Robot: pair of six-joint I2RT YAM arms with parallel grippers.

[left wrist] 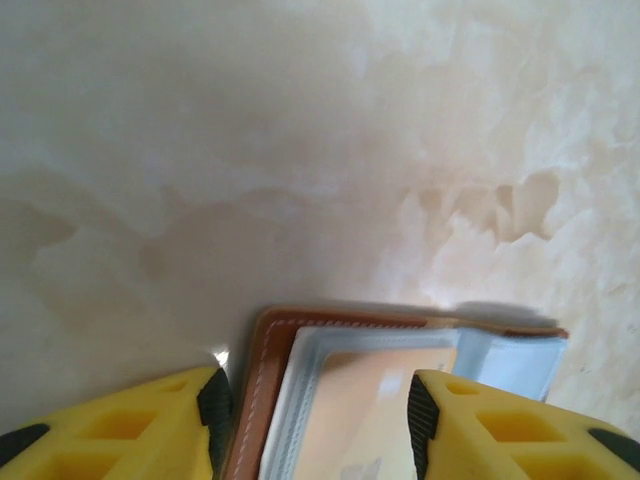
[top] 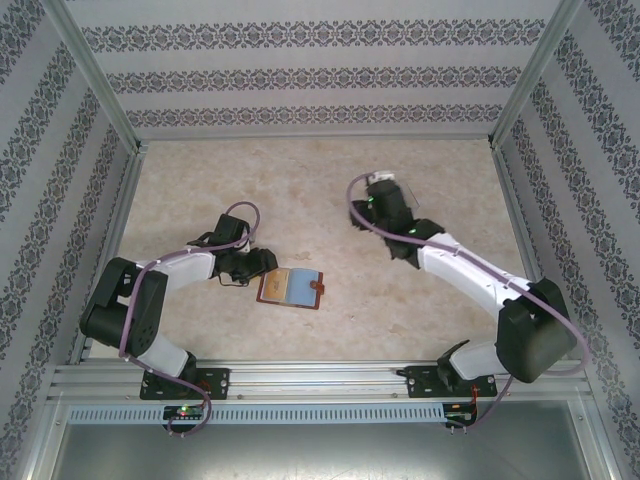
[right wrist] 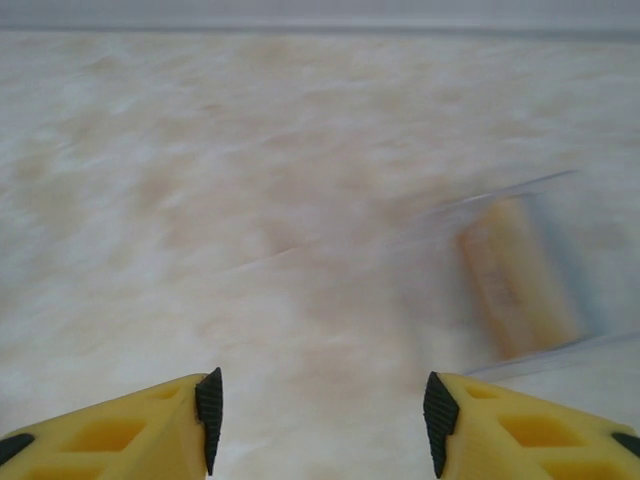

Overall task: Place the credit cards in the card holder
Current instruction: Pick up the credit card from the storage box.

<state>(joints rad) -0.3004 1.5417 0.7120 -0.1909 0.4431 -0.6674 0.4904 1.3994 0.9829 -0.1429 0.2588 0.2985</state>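
Note:
The card holder lies open in the middle of the table, brown edge around a blue-grey inside, its snap tab at the right. An orange card sits in its clear sleeve. My left gripper is at the holder's left end. It is open and low over that corner, with one pad outside the brown edge and the other over the card. Further back, my right gripper is open over bare table. Ahead to its right lies a blurred orange card inside a clear plastic box.
The clear plastic box lies near the right gripper, toward the back of the table. Patterned walls with metal posts enclose the marbled tabletop on three sides. An aluminium rail carries the arm bases along the near edge.

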